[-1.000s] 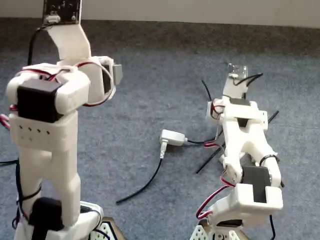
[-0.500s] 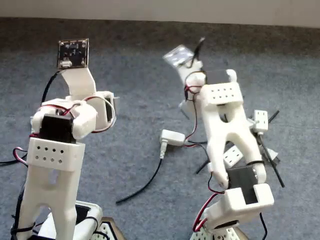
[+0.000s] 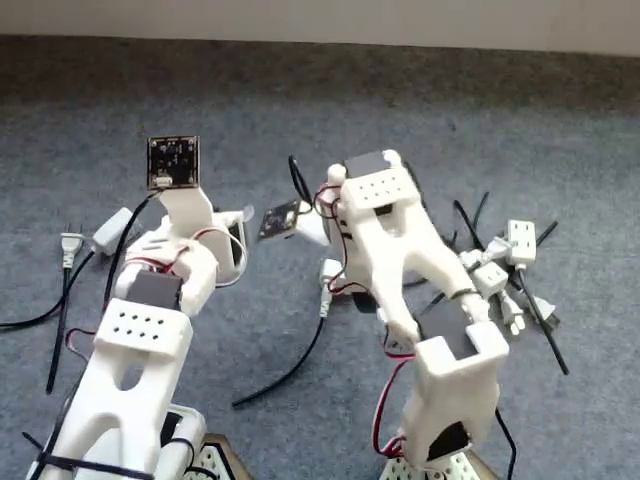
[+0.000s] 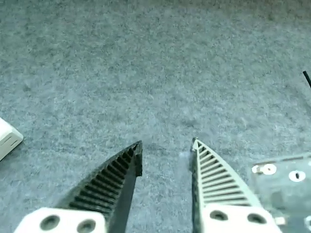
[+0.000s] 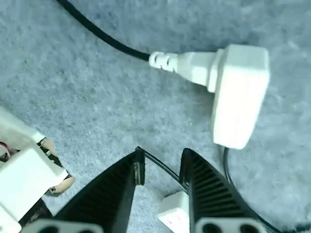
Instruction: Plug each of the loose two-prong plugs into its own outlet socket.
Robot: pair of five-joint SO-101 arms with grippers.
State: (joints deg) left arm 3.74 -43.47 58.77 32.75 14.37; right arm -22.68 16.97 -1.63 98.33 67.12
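A white outlet block point(image 5: 240, 94) lies on the grey carpet with a white plug point(image 5: 189, 65) and black cable joined to its side. My right gripper point(image 5: 163, 160) hovers open just beside it; a thin black cable point(image 5: 160, 165) and a small white plug point(image 5: 172, 208) lie between its fingers. In the high view the right arm point(image 3: 385, 215) leans over this block point(image 3: 332, 272). A loose two-prong plug point(image 3: 70, 245) on a black cable lies at the far left beside a white adapter point(image 3: 110, 232). My left gripper point(image 4: 166, 149) is open over bare carpet.
Several white sockets point(image 3: 518, 240) and black cables point(image 3: 535, 310) are tangled at the right. A black cable point(image 3: 290, 365) curls toward the front from the centre block. The right arm's camera board point(image 4: 286, 177) sits close beside my left gripper.
The right arm swung from the right side to the centre, over the white block. The left arm dropped lower and leaned forward, uncovering the plug and adapter at the far left.
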